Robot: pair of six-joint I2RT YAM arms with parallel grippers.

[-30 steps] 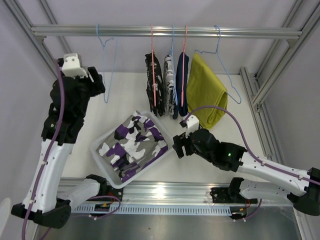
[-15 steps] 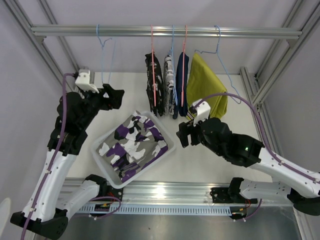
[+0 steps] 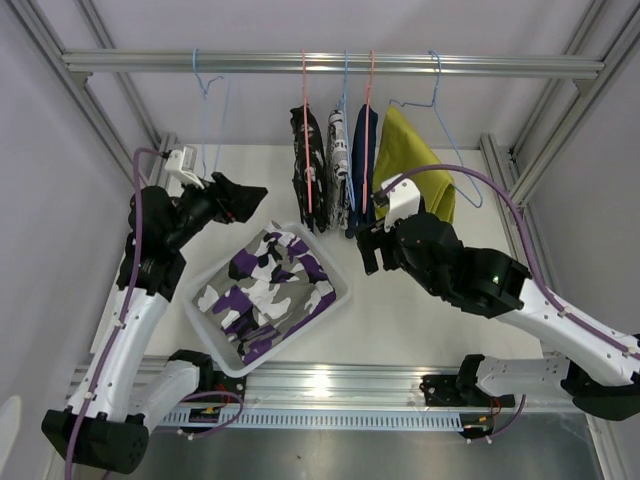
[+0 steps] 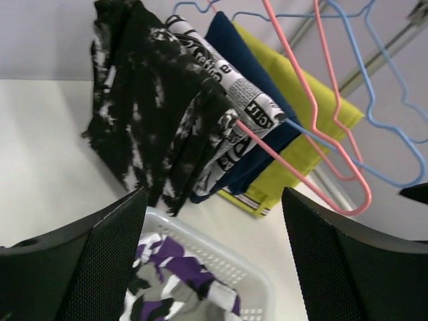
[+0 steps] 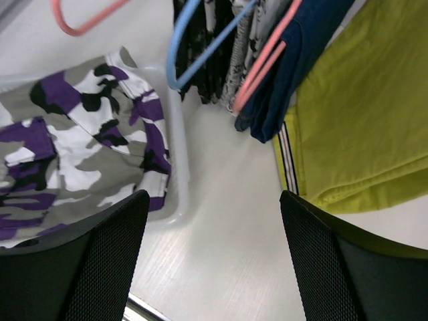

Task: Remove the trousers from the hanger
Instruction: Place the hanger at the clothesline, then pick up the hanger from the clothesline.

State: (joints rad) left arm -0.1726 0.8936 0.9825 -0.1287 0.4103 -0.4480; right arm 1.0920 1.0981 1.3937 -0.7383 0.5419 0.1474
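Observation:
Four pairs of trousers hang on hangers from the rail (image 3: pixel 320 63): black-and-white splotched (image 3: pixel 308 170), white with black print (image 3: pixel 338 160), navy (image 3: pixel 364 170) and mustard yellow (image 3: pixel 415 185). A camouflage pair (image 3: pixel 265 290) lies in the white basket (image 3: pixel 205 325). My left gripper (image 3: pixel 245 197) is open and empty, left of the splotched pair (image 4: pixel 144 127) and pointing at it. My right gripper (image 3: pixel 372 250) is open and empty, just below the navy pair (image 5: pixel 301 60) and beside the yellow one (image 5: pixel 361 114).
An empty blue hanger (image 3: pixel 215 130) hangs at the left of the rail. Frame posts stand at both sides. The basket rim (image 5: pixel 179 167) lies close to the left of my right gripper (image 5: pixel 214 267).
My left arm swung down and to the right, away from the empty hanger toward the hanging trousers, its jaws spreading wider. My right gripper rose toward the navy and yellow pairs.

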